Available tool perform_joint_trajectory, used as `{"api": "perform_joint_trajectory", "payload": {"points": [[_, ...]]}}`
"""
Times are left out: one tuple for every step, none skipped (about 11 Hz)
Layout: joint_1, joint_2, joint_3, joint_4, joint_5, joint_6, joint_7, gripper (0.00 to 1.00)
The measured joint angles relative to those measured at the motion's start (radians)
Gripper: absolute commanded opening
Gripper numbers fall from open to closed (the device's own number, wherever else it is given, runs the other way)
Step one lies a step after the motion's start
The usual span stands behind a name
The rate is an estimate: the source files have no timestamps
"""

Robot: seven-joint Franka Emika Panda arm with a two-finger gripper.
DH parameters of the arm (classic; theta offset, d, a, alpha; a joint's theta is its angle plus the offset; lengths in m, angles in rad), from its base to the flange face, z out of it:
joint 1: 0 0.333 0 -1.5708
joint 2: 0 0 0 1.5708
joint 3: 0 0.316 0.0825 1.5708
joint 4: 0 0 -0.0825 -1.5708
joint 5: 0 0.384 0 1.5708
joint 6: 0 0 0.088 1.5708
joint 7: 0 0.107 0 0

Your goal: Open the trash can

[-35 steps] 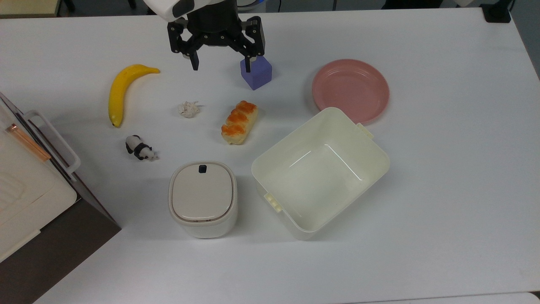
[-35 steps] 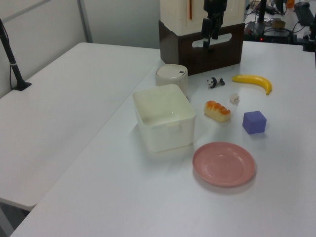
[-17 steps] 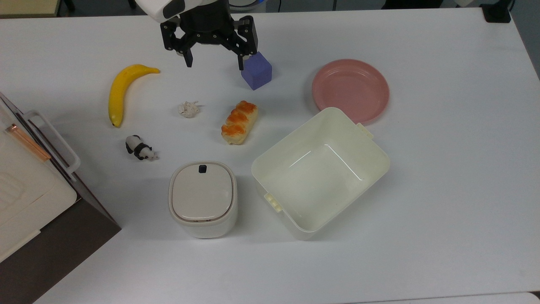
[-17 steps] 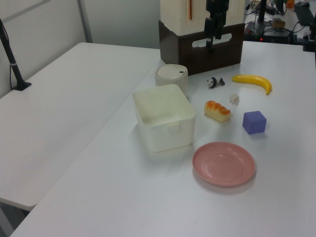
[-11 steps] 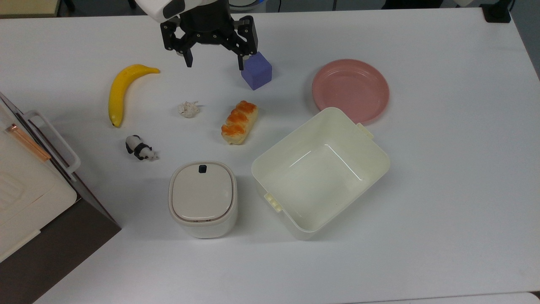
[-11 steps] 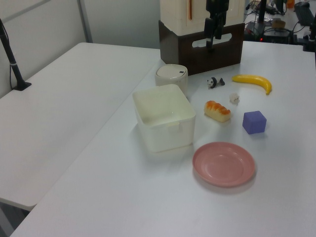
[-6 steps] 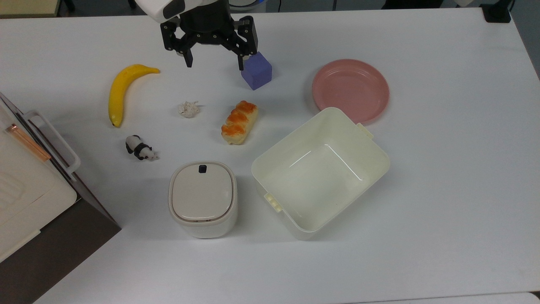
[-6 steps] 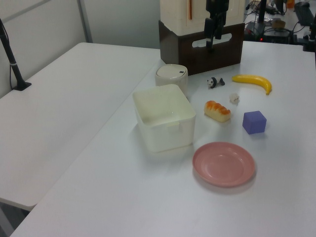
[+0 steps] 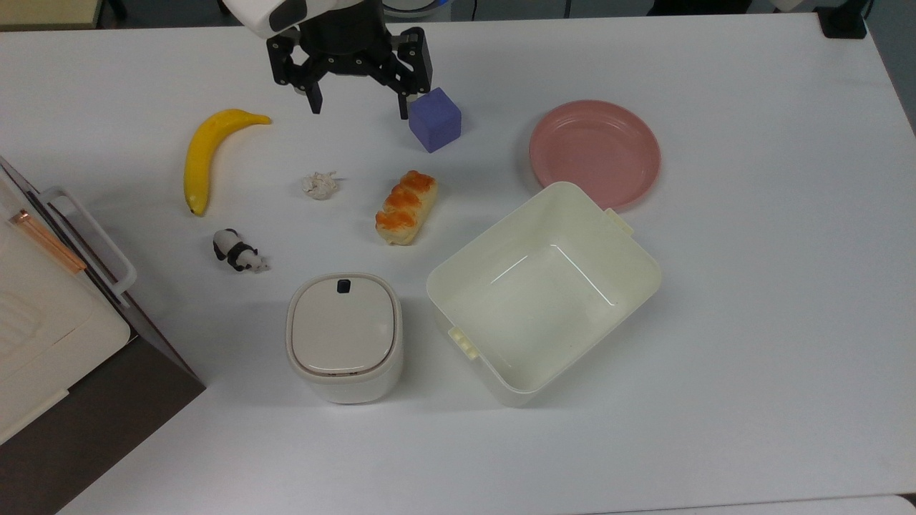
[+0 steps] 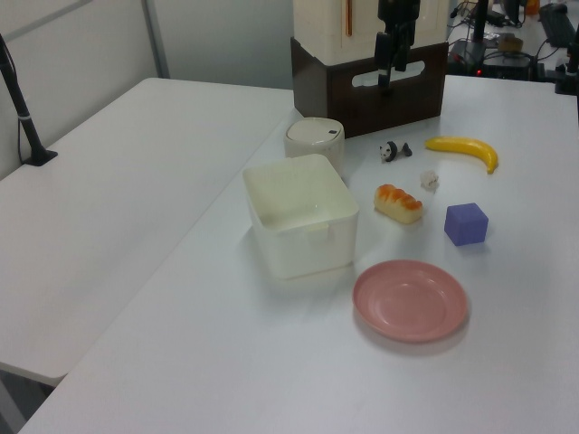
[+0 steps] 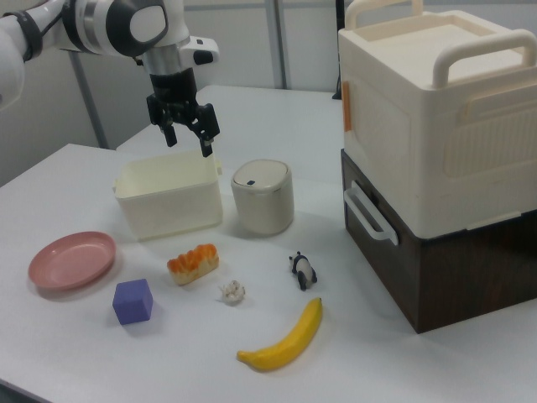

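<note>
The trash can (image 9: 342,336) is a small cream-white rounded-square bin with its beige lid shut flat and a black button (image 9: 343,286) at the lid's far edge. It stands beside the tub in the left view (image 10: 314,137) and in the right view (image 11: 262,197). My gripper (image 9: 358,109) hangs open and empty, well above the table near the top view's upper edge, far from the trash can. It also appears high up in the left view (image 10: 387,77) and the right view (image 11: 188,143).
A lidless cream tub (image 9: 544,286) stands to the top view's right of the trash can. A purple cube (image 9: 434,119), pink plate (image 9: 594,150), bread (image 9: 406,206), paper ball (image 9: 320,184), banana (image 9: 207,154) and toy panda (image 9: 236,252) lie between. A stacked box unit (image 9: 43,307) is at the left.
The gripper has drifted slightly toward the top view's left, staying open. The trash can lid stays shut and nothing else has moved.
</note>
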Motion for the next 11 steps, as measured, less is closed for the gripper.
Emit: {"api": "perform_joint_trajectory", "payload": {"points": [[-0.003,0.0,0.0,0.0,0.0,0.0,0.0,1.0],[-0.003,0.0,0.0,0.0,0.0,0.0,0.0,1.0],[-0.003,0.002,0.001,0.0,0.0,0.0,0.0,1.0],[-0.003,0.005,0.003,0.0,-0.009,0.0,0.0,1.0],[-0.002,0.006,0.004,0.0,-0.011,0.0,-0.001,1.0],[-0.002,0.006,0.007,0.0,-0.011,0.0,-0.009,0.97],[-0.001,0.006,0.01,0.0,-0.011,-0.007,-0.016,0.76],[0.0,0.006,0.013,0.0,-0.011,-0.037,-0.032,0.5],[0.001,0.005,0.017,0.0,-0.011,-0.055,-0.039,0.39],[0.001,0.004,0.022,0.0,-0.011,-0.06,-0.039,0.27],[0.001,0.004,0.026,0.0,-0.011,-0.06,-0.039,0.14]]}}
